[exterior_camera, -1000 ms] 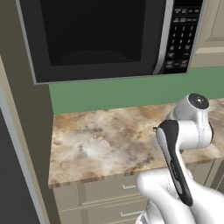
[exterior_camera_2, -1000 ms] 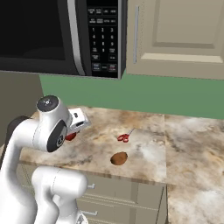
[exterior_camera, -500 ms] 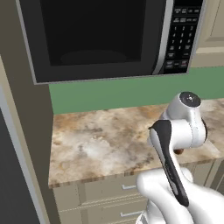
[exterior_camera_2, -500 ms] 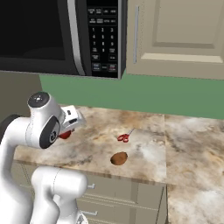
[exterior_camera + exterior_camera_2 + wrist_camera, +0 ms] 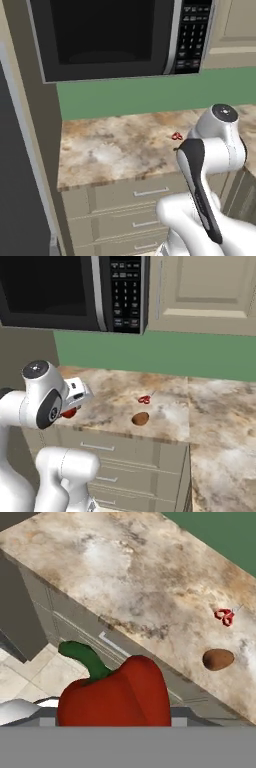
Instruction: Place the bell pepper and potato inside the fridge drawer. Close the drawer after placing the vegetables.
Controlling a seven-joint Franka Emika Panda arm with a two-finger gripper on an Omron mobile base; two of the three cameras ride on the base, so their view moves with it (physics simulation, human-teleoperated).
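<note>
Red bell pepper point(image 5: 115, 694) is filling the lower centre of the hand view, pinched in the gripper point(image 5: 70, 411); in the right base view it's peeking out at centre left, under the wrist. Arm is swinging left across the right base view, carrying the pepper off the marble counter point(image 5: 170, 406) edge. Brown potato point(image 5: 140, 418) is sitting at frame centre near the red scissors point(image 5: 144, 400). Judging: pepper is in transit, potato and the drawer close are pending.
</note>
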